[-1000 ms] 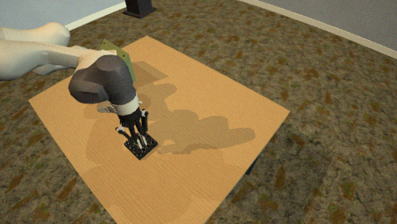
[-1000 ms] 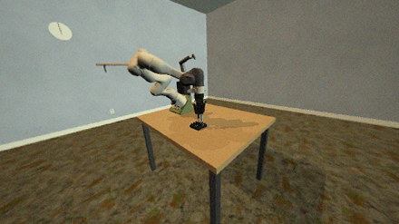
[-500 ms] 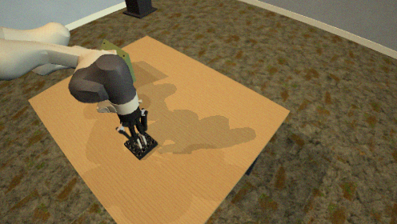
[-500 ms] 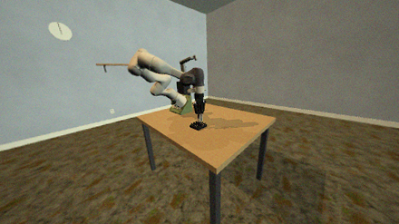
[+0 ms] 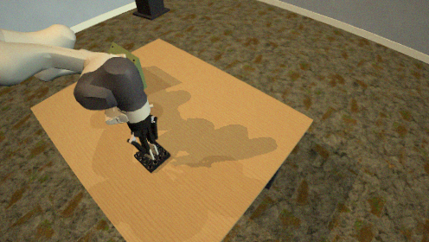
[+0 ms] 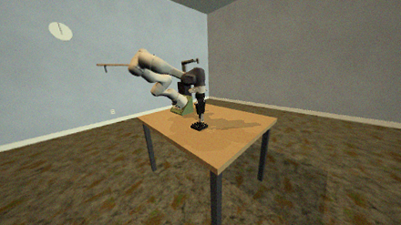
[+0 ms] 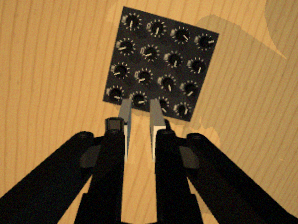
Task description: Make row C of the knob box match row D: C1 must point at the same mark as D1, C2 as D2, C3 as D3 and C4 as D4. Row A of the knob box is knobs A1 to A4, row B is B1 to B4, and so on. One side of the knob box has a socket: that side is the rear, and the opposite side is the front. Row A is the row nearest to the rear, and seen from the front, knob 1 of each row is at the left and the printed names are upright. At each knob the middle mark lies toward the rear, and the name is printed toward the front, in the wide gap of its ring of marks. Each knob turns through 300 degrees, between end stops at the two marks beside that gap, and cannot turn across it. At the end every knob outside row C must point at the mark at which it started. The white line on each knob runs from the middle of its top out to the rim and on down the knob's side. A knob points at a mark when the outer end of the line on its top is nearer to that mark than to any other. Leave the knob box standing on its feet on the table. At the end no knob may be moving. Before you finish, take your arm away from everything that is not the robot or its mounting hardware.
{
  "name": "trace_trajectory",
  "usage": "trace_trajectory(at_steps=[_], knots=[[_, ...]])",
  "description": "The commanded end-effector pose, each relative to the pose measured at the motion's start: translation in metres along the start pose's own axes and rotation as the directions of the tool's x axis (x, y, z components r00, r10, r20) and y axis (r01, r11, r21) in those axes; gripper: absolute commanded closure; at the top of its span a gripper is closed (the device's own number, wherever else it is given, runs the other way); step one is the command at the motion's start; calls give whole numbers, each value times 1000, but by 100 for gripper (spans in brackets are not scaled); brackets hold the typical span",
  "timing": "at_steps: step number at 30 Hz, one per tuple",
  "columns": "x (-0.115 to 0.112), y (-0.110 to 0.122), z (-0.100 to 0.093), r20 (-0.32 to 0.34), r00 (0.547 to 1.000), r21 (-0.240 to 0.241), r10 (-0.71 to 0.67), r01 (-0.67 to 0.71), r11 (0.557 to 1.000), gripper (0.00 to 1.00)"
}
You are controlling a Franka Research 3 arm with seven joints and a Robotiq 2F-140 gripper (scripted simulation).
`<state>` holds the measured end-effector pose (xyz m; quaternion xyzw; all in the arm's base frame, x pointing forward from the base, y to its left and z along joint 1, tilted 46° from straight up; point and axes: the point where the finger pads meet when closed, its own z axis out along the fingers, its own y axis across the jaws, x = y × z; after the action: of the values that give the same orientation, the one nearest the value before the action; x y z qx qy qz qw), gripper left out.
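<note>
The black knob box stands on the table, turned slightly in the wrist view. Its printed names seem to lie left of the knobs there, so row D is the leftmost column and row C the second, with knob 1 at the top. The lines of D1 and C1 both point down in the image; those of D2 and C2 point lower left. D4 and C4 are hard to read. My gripper is slightly open above the box, its fingertips flanking C4 in view, gripping nothing. The socket is not visible.
The wooden table carries the box. A green mount stands at the arm's base. Arm shadows fall beside the box. The fingers partly cover the box's near edge in the wrist view.
</note>
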<state>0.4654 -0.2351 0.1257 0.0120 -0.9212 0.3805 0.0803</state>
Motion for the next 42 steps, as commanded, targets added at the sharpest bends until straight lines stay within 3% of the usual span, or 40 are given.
trace_trajectory(at_steps=[1, 21, 36, 38, 42], knots=[[0, -2, -1, -4, 988, -4, -156, 156, 988, 88], [0, -2, -4, -3, 912, -5, -410, 410, 912, 88], [0, -2, -7, -1, 780, -6, -626, 626, 780, 88], [0, -2, -7, -1, 780, -6, -626, 626, 780, 88], [0, -2, -8, -1, 723, -6, -691, 691, 723, 88]])
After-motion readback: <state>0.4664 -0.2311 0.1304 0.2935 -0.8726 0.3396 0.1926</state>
